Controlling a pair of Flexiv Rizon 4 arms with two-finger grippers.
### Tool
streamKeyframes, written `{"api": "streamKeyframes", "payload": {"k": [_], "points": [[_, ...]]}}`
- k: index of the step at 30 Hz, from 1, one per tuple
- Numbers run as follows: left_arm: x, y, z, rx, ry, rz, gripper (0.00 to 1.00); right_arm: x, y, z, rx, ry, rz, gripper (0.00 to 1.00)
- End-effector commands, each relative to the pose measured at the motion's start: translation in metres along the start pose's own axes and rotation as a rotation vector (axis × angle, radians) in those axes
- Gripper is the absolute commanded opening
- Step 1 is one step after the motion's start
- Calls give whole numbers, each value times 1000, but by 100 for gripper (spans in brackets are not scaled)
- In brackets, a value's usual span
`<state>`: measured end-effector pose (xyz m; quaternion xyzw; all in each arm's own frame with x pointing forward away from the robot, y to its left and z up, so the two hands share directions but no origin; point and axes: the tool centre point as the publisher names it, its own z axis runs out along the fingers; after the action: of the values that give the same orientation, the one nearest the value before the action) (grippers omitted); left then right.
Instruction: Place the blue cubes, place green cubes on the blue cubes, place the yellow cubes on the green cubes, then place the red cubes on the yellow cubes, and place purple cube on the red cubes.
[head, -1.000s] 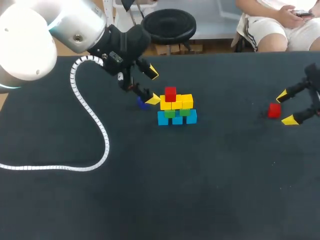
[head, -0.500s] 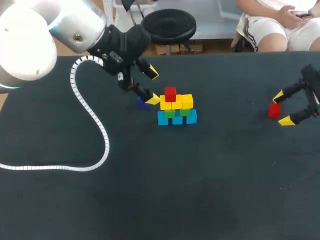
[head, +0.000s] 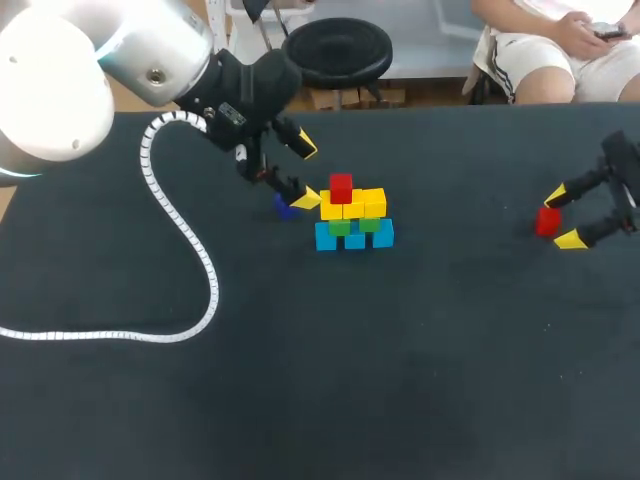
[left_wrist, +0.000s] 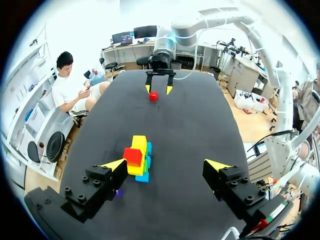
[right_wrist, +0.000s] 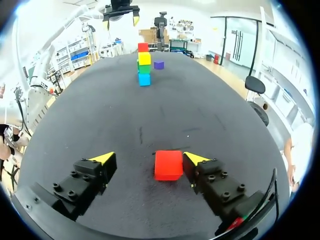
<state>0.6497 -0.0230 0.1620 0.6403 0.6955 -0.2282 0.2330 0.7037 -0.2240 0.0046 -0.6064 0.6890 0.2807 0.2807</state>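
1. My left gripper (head: 305, 173) hangs wide open, just beside the purple cube (head: 287, 208).
2. The block stack (head: 352, 215) stands in the middle, with a top red cube (head: 341, 187).
3. My right gripper (head: 565, 216) is open, with the loose red cube (head: 547, 221) between its fingers.

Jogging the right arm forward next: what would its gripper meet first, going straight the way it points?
Probably the loose red cube, lying between the right gripper's open fingers, close to one tip; the cube stack is far beyond.
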Motion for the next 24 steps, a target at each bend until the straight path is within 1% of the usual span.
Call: {"api": "streamKeyframes", "payload": {"k": [1, 2, 3, 4, 5, 7, 9, 10, 11, 17, 24], "points": [[0, 1, -1, 2, -1, 1, 100, 0, -3, 3, -4, -5, -4, 61], [0, 1, -1, 2, -1, 1, 100, 0, -3, 3, -5, -4, -5, 49], [0, 1, -1, 2, -1, 1, 100, 0, -3, 4, -5, 0, -6, 47], [0, 1, -1, 2, -1, 1, 100, 0, -2, 5, -5, 5, -7, 39], [0, 1, -1, 2, -1, 1, 100, 0, -2, 5, -5, 6, -7, 34], [0, 1, -1, 2, -1, 1, 100, 1, -1, 6, -6, 11, -6, 28], [0, 1, -1, 2, -1, 1, 100, 3, 0, 6, -5, 15, -2, 11], [0, 1, -1, 2, -1, 1, 100, 4, 0, 7, -3, 19, 5, 4], [0, 1, -1, 2, -1, 1, 100, 5, 1, 7, -1, 21, 10, 0], [0, 1, -1, 2, -1, 1, 100, 7, 3, 7, 8, 25, 43, 0], [0, 1, -1, 2, -1, 1, 100, 5, 9, 10, -7, 43, 65, 0]]}}
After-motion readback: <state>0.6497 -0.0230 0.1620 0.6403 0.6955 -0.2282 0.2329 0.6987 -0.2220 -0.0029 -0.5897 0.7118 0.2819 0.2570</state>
